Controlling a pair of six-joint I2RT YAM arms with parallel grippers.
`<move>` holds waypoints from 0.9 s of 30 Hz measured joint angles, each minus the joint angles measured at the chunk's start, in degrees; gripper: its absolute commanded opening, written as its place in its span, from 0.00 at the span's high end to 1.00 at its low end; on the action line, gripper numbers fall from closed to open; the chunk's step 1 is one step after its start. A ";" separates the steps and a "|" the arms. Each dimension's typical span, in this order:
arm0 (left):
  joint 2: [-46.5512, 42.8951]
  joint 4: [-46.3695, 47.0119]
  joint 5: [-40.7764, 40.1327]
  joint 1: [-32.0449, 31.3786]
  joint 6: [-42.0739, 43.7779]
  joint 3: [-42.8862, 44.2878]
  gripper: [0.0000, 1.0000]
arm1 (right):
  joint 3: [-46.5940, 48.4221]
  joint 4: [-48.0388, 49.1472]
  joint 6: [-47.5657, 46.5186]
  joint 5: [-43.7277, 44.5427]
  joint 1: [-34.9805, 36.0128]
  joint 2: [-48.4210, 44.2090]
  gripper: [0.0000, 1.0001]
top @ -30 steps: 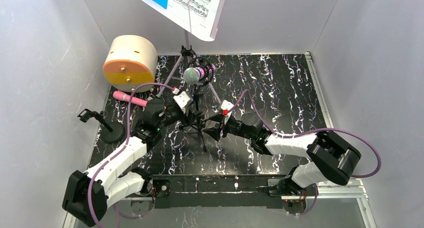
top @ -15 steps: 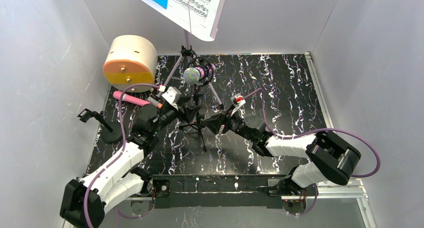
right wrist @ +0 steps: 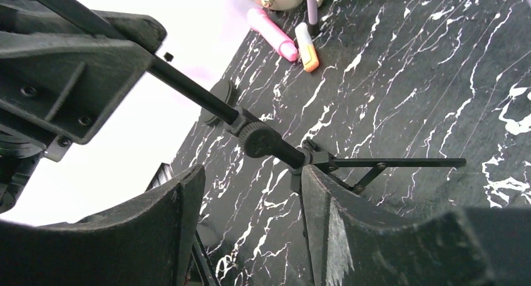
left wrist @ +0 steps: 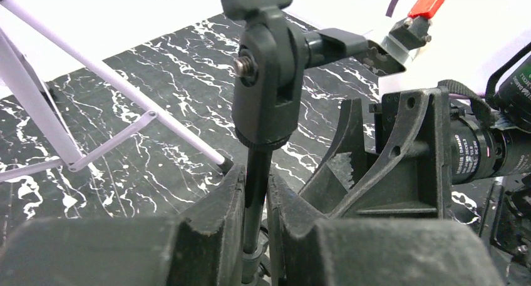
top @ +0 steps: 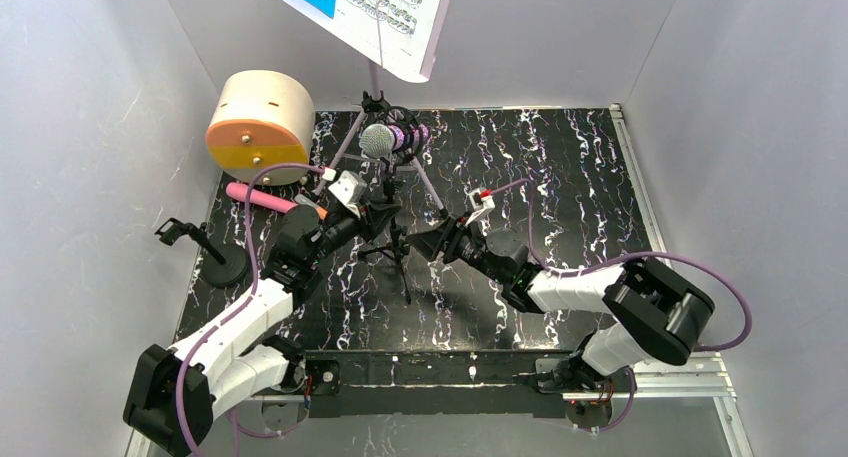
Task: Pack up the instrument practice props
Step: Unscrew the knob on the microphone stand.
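The silver-mesh mic with its purple body sits in a black ring mount on a thin black tripod pole. My left gripper is shut on that pole just below the swivel joint. My right gripper is open, its fingers below the pole's collar and beside the tripod hub, holding nothing. The lilac music stand rises behind with the blue and white sheet music on it. A pink tube lies at the left.
A cream box with orange and yellow drawers stands at the back left. A black round-based holder stands by the left wall. An orange-tipped marker lies next to the pink tube. The stand's lilac legs spread over the black marbled mat.
My left gripper has shut on the tripod pole. The mic head has tipped a little toward the back. The right gripper has shifted slightly toward the pole.
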 measured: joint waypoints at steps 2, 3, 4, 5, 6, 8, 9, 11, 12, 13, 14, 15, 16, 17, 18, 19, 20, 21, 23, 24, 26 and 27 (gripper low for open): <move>-0.02 0.17 0.20 0.02 0.87 0.00 0.95 | 0.09 0.35 0.81 -0.35 -0.02 1.01 0.40; -0.04 0.22 0.26 0.09 1.14 0.00 0.96 | 0.22 0.55 1.29 -0.66 -0.09 1.60 0.41; -0.04 0.22 0.50 0.13 1.36 0.00 0.97 | 0.39 0.81 1.64 -1.27 -0.17 2.21 0.42; -0.07 0.22 0.94 0.13 1.60 0.00 0.97 | 0.66 0.85 1.92 -1.90 -0.24 2.78 0.43; -0.07 0.22 1.33 0.11 1.81 0.00 0.98 | 0.87 0.96 2.14 -2.47 -0.26 3.21 0.44; -0.07 0.22 2.01 0.13 2.36 0.00 0.99 | 1.20 1.55 2.78 -3.58 -0.35 3.89 0.45; -0.09 0.22 2.38 0.11 2.67 0.00 0.99 | 1.31 2.12 3.02 -4.26 -0.42 4.22 0.46; -0.11 0.20 3.13 0.11 3.34 -0.02 1.00 | 1.40 3.17 3.34 -5.20 -0.63 4.72 0.47; -0.11 0.20 3.43 0.11 3.72 -0.04 1.00 | 1.40 3.85 3.45 -5.77 -0.81 5.03 0.48; -0.11 0.20 3.72 0.09 4.07 -0.07 1.00 | 1.40 4.26 3.65 -6.23 -0.98 5.33 0.49; -0.13 0.24 4.07 0.07 4.46 -0.11 1.00 | 1.40 4.61 3.87 -6.67 -1.16 5.60 0.49; -0.15 0.24 4.42 0.00 4.83 -0.11 1.00 | 1.40 5.07 4.11 -7.19 -1.36 5.90 0.50; -0.15 0.24 4.72 -0.07 5.20 -0.11 1.00 | 1.40 5.51 4.31 -7.56 -1.55 6.19 0.50; -0.15 0.22 4.98 -0.15 5.62 -0.11 1.00 | 1.40 5.70 4.46 -7.91 -1.70 6.36 0.51; -0.15 0.22 5.33 -0.22 5.92 -0.11 1.00 | 1.40 6.12 4.72 -8.28 -1.92 6.60 0.51; -0.15 0.20 5.62 -0.26 6.19 -0.11 1.00 | 1.40 6.67 4.87 -8.66 -2.14 6.86 0.52; -0.15 0.20 5.88 -0.26 6.36 -0.11 1.00 | 1.40 7.04 5.07 -9.01 -2.40 7.06 0.53; -0.15 0.17 6.12 -0.31 6.58 -0.11 1.00 | 1.40 7.41 5.42 -9.22 -2.67 7.19 0.53; -0.15 0.15 6.43 -0.37 6.84 -0.11 1.00 | 1.40 8.41 6.12 -9.88 -3.21 7.48 0.54; -0.15 0.15 6.49 -0.37 6.93 -0.11 1.00 | 1.40 9.03 6.45 -10.34 -3.54 7.80 0.55; -0.13 0.13 6.69 -0.37 7.08 -0.11 1.00 | 1.40 10.21 7.10 -10.97 -4.09 8.72 0.56; -0.13 0.15 6.75 -0.39 7.10 -0.11 1.00 | 1.40 10.51 7.32 -11.37 -4.31 9.07 0.56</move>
